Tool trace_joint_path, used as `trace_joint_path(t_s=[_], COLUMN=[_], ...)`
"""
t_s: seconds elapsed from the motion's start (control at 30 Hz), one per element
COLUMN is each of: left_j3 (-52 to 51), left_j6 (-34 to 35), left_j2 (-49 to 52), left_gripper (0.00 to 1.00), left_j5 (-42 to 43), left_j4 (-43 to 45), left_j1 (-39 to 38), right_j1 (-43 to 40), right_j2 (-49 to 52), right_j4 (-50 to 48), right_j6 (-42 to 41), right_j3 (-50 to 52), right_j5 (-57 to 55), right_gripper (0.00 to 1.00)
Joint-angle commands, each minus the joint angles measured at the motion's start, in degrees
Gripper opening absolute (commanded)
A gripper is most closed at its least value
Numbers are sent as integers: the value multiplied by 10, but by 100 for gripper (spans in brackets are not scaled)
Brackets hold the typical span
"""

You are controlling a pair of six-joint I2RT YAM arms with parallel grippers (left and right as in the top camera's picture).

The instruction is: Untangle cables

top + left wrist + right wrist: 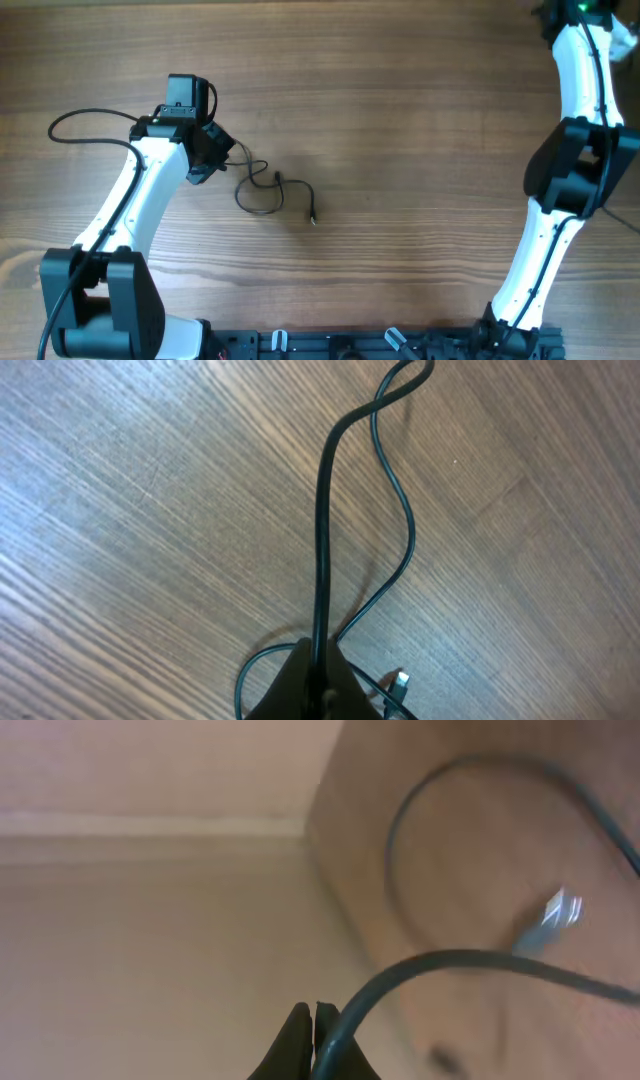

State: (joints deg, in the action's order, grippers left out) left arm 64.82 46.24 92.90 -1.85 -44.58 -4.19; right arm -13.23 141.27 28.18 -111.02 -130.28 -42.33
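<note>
Loose cables (272, 190) on table (420, 120), beside left tool (318, 682).
Left tool pinched shut on one cord. Right tool (314, 1032) closed, blurred cord at its tips, grip unclear, cut off overhead.

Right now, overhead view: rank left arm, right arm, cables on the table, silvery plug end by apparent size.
1. left arm and right arm, too alike to rank; the right one is partly cropped.
2. cables, the loose loop.
3. plug end, a tiny silvery tip.
</note>
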Motion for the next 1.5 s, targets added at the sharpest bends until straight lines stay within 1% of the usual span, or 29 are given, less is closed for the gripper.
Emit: trace_joint_path(t_s=[0.0,0.03,0.07,0.1,0.17,0.2,0.23,0.27,0.3,0.4,0.47,0.5,0.6,0.63,0.77,0.83,0.87,0.9,0.93,0.97,1.0,1.03,1.07,1.1,1.17,1.2,1.27,1.37,1.47], left_j3=[0,0,0,0,0,0,0,0,0,0,0,0,0,0,0,0,0,0,0,0,0,0,0,0,0,0,1,1,1], left_j6=[8,8,8,8,9,10,10,10,10,10,10,10,9,9,9,9,-8,-90,-167,-259,-299,-310,-308,-279,-200,-182,-133,-53,-50], left_j2=[-3,-3,-3,-3,-3,-3,-3,-3,-3,-3,-3,-3,-3,-3,-3,-3,-3,-3,-3,-3,-3,-3,-3,-3,-3,-6,-30,-70,-70], left_gripper=[4,4,4,4,4,4,4,4,4,4,4,4,4,4,4,4,4,4,4,10,24,43,100,100,100,100,100,100,100], left_j5=[-10,-10,-8,-5,-5,-5,-5,-5,-5,-1,-2,-2,-2,-2,-2,18,79,231,351,490,516,463,391,294,210,191,187,187,209], left_j4=[0,0,0,0,0,1,1,1,0,0,0,0,-9,-11,-10,1,27,96,148,209,226,217,198,161,107,92,85,76,37], left_j1=[-2,-2,-2,-2,-2,-2,-2,-2,-2,-2,-2,-2,-2,-2,-2,-2,-2,-8,-17,-37,-56,-72,-81,-87,-81,-70,-1,141,245], right_j1=[-39,-48,-55,-56,-56,-56,-56,-56,-54,-37,-22,-13,-6,-6,-6,-6,-5,1,8,20,40,57,81,106,143,173,237,314,409], right_j2=[30,30,30,30,30,30,30,30,30,23,12,10,-10,-26,-109,-131,-134,-133,-133,-133,-133,-133,-133,-132,-132,-132,-132,-132,-132], right_j4=[-26,-71,-130,-161,-167,-148,-106,-38,20,129,233,270,324,330,343,373,401,431,450,468,487,500,515,518,514,505,473,448,384], right_j6=[106,155,264,342,441,499,572,629,634,655,647,645,643,648,779,824,865,901,932,968,1005,1029,1052,1050,1050,1051,1046,1027,1036], right_j3=[-5,-5,-5,-5,-5,-5,-5,-5,-5,-5,-5,-5,-5,-5,-5,-5,-5,-5,-5,-5,-5,-5,-5,-5,-5,-5,-3,16,98], right_j5=[-27,-27,-26,-19,52,124,213,307,367,458,537,544,555,587,596,680,757,798,803,803,803,803,801,775,738,725,665,661,656], right_gripper=[9,15,15,15,49,67,100,100,100,100,100,99,100,100,100,100,100,100,100,100,100,100,100,100,100,100,100,100,99])
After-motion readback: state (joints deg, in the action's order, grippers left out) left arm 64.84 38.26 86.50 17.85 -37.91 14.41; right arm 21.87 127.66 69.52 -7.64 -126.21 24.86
